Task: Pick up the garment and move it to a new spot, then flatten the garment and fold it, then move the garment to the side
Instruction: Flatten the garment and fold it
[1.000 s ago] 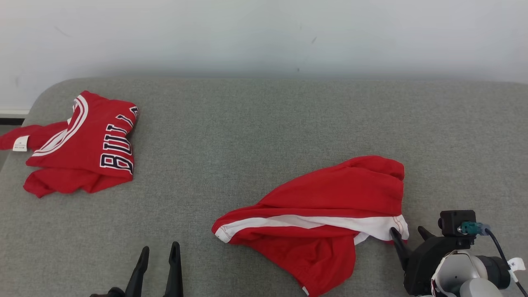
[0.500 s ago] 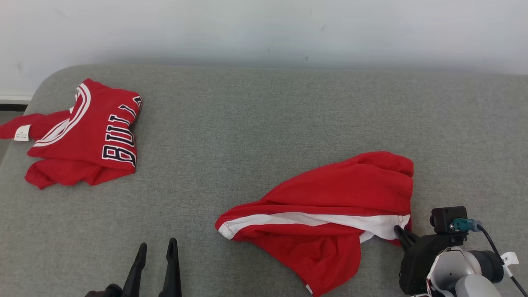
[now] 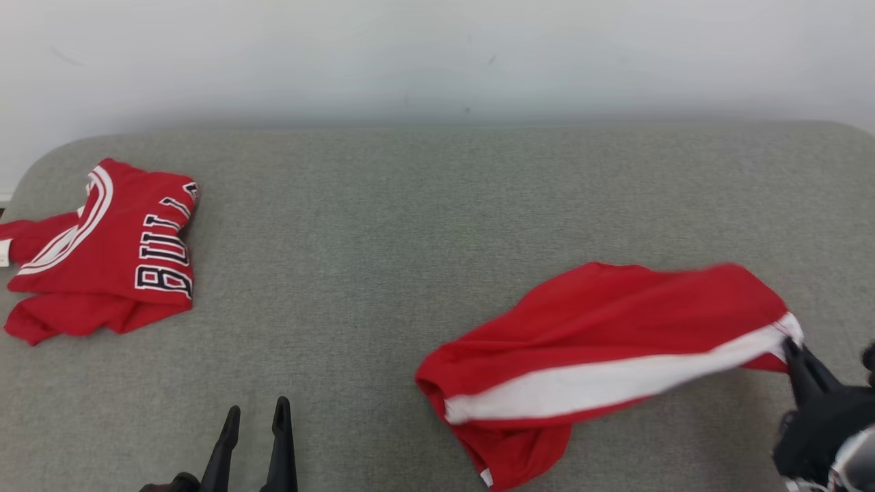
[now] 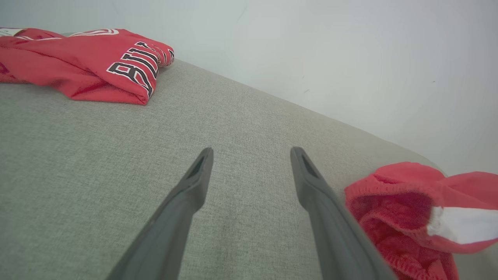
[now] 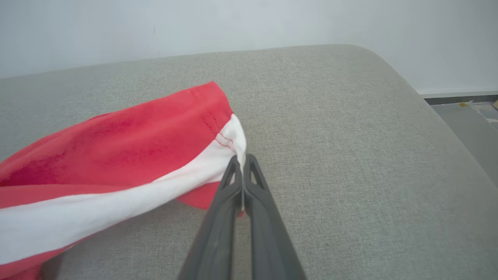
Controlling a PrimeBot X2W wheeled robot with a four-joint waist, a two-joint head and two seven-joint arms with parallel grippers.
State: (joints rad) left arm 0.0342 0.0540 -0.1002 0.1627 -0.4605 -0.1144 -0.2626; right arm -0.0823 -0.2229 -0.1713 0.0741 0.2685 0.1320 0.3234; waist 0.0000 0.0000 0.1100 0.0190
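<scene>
The red garment [image 3: 601, 342], crossed by one broad white stripe, lies on the right front part of a grey padded surface [image 3: 410, 225]. Its long axis runs from a bunched end at the lower left of the head view to a corner at the right. That corner, where the stripe meets the hem, is lifted off the padding and stretched towards the right gripper [image 3: 791, 347]. In the right wrist view the gripper's [image 5: 242, 160] two dark fingers are pressed together with the white hem of the garment [image 5: 116, 155] pinched between them. In the head view the raised part is blurred, and most of that gripper is cut off at the frame's right edge. The low end of the garment [image 4: 408, 202] shows a gathered, ribbed opening in the left wrist view, just beside one finger of the left gripper [image 4: 251, 153]. That gripper [image 3: 254, 415] hovers at the lower left with its fingers spread over bare padding, holding nothing. Well apart, at the far left, a folded red jersey [image 3: 102, 253] with dark lettering lies near the rounded corner; its [image 4: 89, 62] lettering is partly hidden by the fold, and one sleeve is cut off. A pale wall [image 3: 437, 55] stands behind.
</scene>
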